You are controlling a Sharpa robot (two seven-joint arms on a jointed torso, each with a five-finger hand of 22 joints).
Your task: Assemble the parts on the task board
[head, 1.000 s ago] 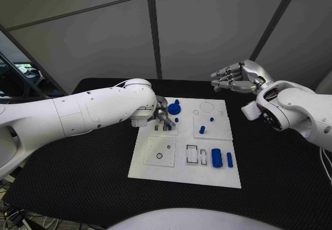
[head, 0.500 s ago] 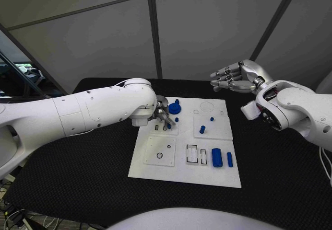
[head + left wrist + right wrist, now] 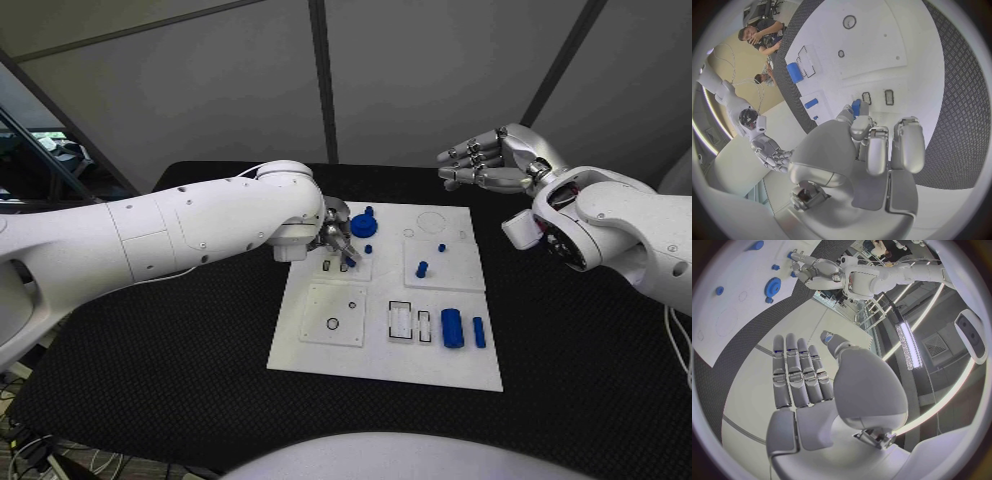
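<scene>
The task board (image 3: 378, 350) is a flat white plate sitting in the middle of the black worktop (image 3: 173, 340), which has a rough, grippy diamond-weave texture. The board itself is made up of several smooth square panels with shallow cut-outs: round holes and narrow rectangular slots outlined in black.

The left hand (image 3: 336, 240) is down over the far-left panel of the board, metal fingers curled together and pinching a small blue part (image 3: 856, 107) right at the fingertips, just above a pair of little rectangular slots (image 3: 877, 97). In the left wrist view you can see the blue piece peeking out between thumb and finger, the other fingers (image 3: 907, 142) bunched alongside.

Just beside that hand, towards the board's far edge, there's a blue gear-shaped part (image 3: 364, 226) with a separate small peg just behind it. Further right, on the next panel, a short blue peg (image 3: 421, 270) stands upright, with a tiny blue nub (image 3: 441, 247) near it. Along the near-right part of the board there's a chunky blue cylinder (image 3: 451, 329) lying on its side and a thinner blue bar (image 3: 479, 333) right next to it, both beside two empty rectangular slots.

The right hand (image 3: 486, 165) is up in the air off past the far-right corner of the board, fingers spread and loosely extended, holding nothing.
</scene>
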